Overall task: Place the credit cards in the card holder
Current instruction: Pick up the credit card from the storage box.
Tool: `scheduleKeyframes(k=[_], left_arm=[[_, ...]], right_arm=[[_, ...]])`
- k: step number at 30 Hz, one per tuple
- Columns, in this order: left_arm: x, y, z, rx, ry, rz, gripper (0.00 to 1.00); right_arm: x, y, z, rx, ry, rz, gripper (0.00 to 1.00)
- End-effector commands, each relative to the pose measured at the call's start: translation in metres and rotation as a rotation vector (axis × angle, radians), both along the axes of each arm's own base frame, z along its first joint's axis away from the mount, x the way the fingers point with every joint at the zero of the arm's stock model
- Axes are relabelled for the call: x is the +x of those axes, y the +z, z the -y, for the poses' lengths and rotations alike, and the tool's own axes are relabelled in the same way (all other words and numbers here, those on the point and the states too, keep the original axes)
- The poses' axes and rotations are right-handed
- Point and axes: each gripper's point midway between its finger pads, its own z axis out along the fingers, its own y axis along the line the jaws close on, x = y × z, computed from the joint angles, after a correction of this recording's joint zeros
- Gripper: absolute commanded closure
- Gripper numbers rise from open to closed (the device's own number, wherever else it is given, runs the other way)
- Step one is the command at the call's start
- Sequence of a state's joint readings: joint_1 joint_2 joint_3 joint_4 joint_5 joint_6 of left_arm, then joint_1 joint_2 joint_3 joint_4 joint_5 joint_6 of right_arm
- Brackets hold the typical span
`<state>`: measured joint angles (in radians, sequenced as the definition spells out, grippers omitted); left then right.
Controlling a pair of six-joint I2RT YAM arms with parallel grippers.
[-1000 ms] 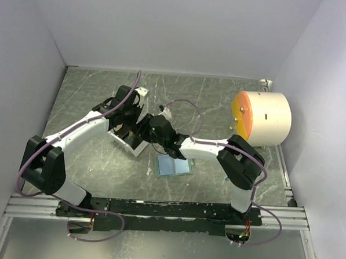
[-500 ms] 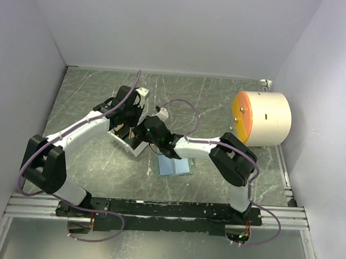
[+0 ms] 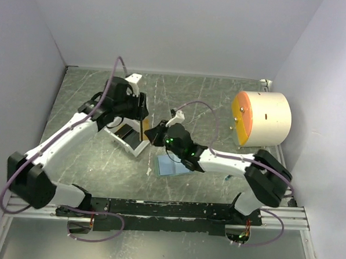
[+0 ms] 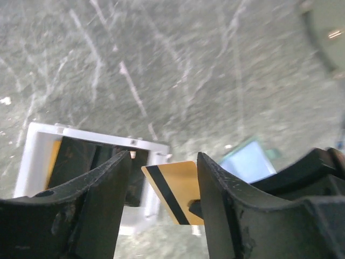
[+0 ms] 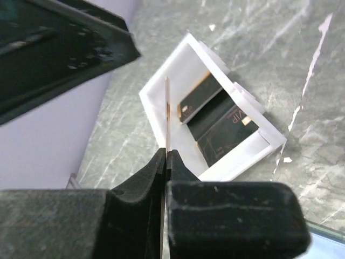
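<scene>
A yellow card (image 4: pixel 180 191) with a black stripe is being pinched at its lower edge by the right gripper (image 5: pixel 166 155), whose jaws are being pressed flat together on it. In the right wrist view the card is being shown edge-on, as a thin upright line at the centre of the frame. The left gripper (image 4: pixel 163 160) is being held wide, with its fingers (image 4: pixel 91 210) standing either side of the card and a clear gap showing at the left one. Both pincers are being seen close together, left of centre in the overhead view, over the right end of the white tray (image 3: pixel 135 150). Dark cards (image 5: pixel 215 121) are being kept flat inside that tray. The card holder (image 3: pixel 172 164) is being left open on the green marbled table (image 3: pixel 221 97), light blue side up, just below and right of the right gripper in the overhead frame. A cream drum (image 3: pixel 266 117) with an orange face is being seen at the right of that frame.
</scene>
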<state>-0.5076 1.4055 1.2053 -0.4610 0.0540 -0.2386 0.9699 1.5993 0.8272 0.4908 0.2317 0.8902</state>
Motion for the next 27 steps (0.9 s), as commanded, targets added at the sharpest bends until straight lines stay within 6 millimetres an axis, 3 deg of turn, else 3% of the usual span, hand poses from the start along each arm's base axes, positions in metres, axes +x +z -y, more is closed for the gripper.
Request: scheduleKeyframes(k=[1, 4, 9, 15, 19, 27], left_arm=[[-0.024, 0.08, 0.021, -0.266, -0.054, 0.082, 0.35], [-0.044, 0.107, 0.03, -0.391, -0.109, 0.106, 0.33], [-0.076, 0.129, 0.037, -0.543, -0.185, 0.103, 0.32], [-0.111, 0.134, 0.051, -0.72, -0.325, 0.08, 0.3], [-0.119, 0.128, 0.055, -0.756, -0.36, 0.049, 0.31], [-0.126, 0.118, 0.057, -0.815, -0.37, 0.009, 0.34]], right_arm=[[-0.008, 0.039, 0.019, 0.035, 0.034, 0.099, 1.0], [-0.017, 0.053, 0.036, 0.08, 0.06, 0.105, 1.0], [-0.033, 0.084, 0.069, 0.24, 0.093, 0.124, 1.0], [-0.058, 0.114, 0.085, 0.408, 0.151, 0.15, 1.0], [-0.068, 0.135, 0.087, 0.487, 0.186, 0.179, 1.0], [-0.075, 0.144, 0.088, 0.574, 0.21, 0.168, 1.0]])
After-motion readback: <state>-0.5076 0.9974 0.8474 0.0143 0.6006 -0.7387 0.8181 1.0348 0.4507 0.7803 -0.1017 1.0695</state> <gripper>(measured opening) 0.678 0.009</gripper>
